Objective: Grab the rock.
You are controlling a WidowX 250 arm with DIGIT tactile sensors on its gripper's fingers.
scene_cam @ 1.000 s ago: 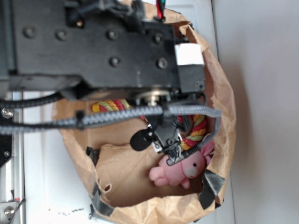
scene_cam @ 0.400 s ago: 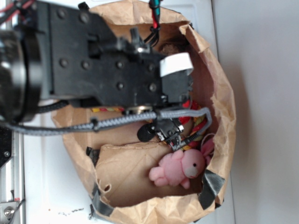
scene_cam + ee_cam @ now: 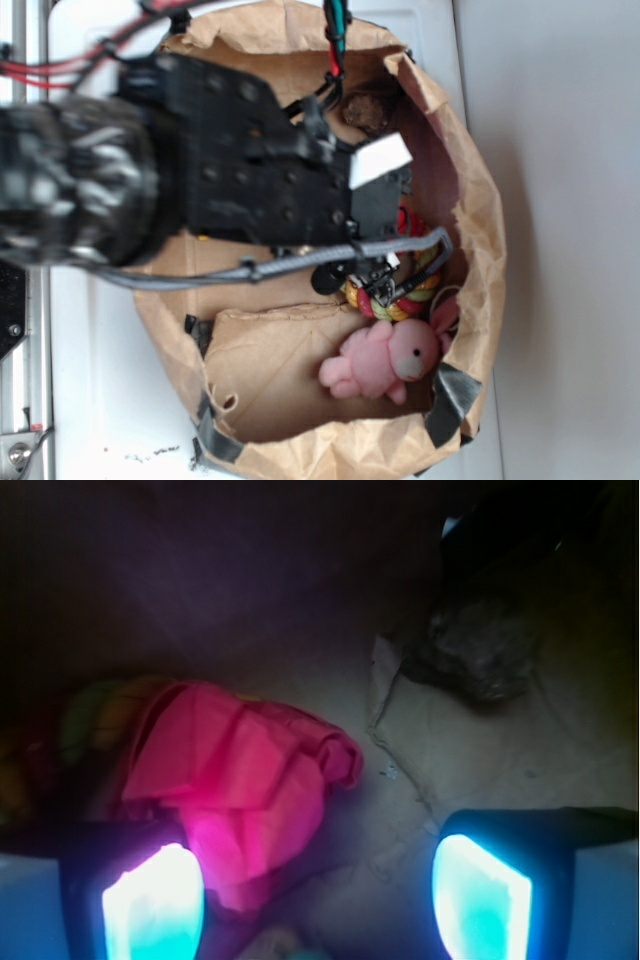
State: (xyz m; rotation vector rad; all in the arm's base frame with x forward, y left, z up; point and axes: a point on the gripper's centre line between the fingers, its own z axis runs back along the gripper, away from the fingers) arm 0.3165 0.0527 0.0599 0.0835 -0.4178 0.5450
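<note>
Brown paper bag [image 3: 480, 230] holds a rough dark brown rock [image 3: 480, 645] near its far wall; the pincer [image 3: 320, 890] hangs wide apart, seemingly empty, over red ruffled fabric [image 3: 240, 780].

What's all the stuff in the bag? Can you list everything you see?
paper bag: one, brown, open on the white surface, holding everything else
rock: one, dark brown and rough, at the far end of the bag, apart from the fabric
ruffled fabric ball: one, red-pink, on the bag floor near one finger of the hand
rope toy: one, red, yellow and green, beside the bunny
plush bunny: one, pink, near end of the bag
hand: one, black, fingers spread, holding nothing, above the bag floor
</note>
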